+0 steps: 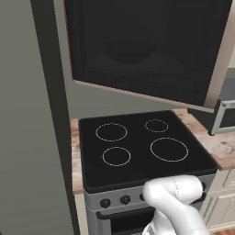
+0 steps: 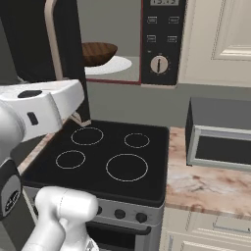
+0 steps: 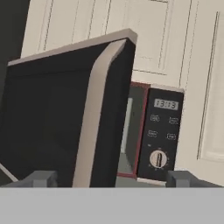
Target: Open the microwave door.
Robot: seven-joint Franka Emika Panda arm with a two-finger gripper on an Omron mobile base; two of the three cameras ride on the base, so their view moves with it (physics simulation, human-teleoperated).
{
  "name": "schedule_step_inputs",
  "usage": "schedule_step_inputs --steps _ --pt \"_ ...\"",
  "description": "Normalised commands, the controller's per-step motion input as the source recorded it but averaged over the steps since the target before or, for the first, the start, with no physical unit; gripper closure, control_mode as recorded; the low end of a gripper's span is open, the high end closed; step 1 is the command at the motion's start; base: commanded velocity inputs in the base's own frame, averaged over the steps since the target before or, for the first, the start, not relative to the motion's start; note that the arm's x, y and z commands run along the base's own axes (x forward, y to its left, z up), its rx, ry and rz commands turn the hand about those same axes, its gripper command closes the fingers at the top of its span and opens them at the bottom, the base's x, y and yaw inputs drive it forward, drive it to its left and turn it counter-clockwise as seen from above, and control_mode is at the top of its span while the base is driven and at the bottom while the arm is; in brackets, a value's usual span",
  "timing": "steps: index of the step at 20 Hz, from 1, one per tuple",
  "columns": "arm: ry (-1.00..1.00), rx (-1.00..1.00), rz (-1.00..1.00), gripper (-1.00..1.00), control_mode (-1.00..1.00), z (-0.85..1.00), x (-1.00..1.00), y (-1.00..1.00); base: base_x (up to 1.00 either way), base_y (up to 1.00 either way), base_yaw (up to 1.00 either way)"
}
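Note:
The microwave door (image 3: 48,122) is a wide glossy black panel with beige trim, and it stands swung out from the microwave. Its long curved beige handle (image 3: 94,118) runs down its free edge. Behind that edge I see a slice of the cavity and the control panel (image 3: 161,131) with a dial. My gripper (image 3: 111,179) is open, its two fingertips wide apart, nothing between them, a short way back from the handle. From the base, the door (image 1: 147,46) hangs above the stove; the door (image 2: 34,39) leaves the cavity open, with a brown bowl (image 2: 98,51) inside.
A black stovetop (image 2: 108,157) with ring burners lies below the microwave, knobs along its front. A silver-framed toaster oven (image 2: 220,139) stands on the marbled counter to the right. Cream cabinets (image 2: 220,39) sit right of the microwave. A tall dark grey panel (image 1: 27,114) rises at the left.

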Motion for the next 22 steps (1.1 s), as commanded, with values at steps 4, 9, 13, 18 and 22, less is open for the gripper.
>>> schedule_step_inputs --steps 4,9,13,18,22 --pt "0.1 0.2 0.1 -1.0 -1.0 0.0 -0.13 -1.0 0.0 0.0 0.0" --pt "0.22 0.35 0.14 -1.0 -1.0 0.0 0.0 -0.92 0.0 0.0 0.0" --pt "0.42 0.39 0.02 -1.0 -1.0 -0.06 0.33 -0.38 0.0 0.0 0.0" --pt "0.42 0.41 0.0 -1.0 -1.0 -0.7 0.78 0.0 0.0 0.0 0.0" --pt "0.3 0.53 0.0 -1.0 -1.0 -0.98 0.71 0.0 0.0 0.0 0.0"
